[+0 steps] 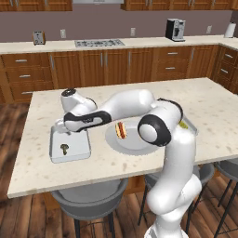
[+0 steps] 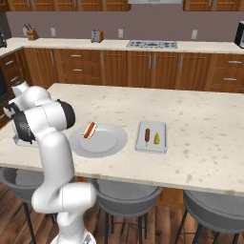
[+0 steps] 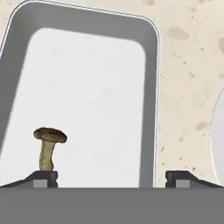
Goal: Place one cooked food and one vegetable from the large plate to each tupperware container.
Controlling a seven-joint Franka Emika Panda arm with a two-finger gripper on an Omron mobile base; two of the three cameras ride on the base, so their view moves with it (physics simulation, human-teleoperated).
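Jaws spread wide over left tray, gripping nothing.

Gripper above left tray, fingertips far apart; mushroom lying loose on tray floor just beside left tip. Hot dog alone on plate beside that tray. Skewer sausage and yellow wedge side by side in right tray, past plate.

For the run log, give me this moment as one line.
gripper: open over left tray | mushroom: in left tray | hot dog: on plate | skewer sausage, yellow wedge: right tray
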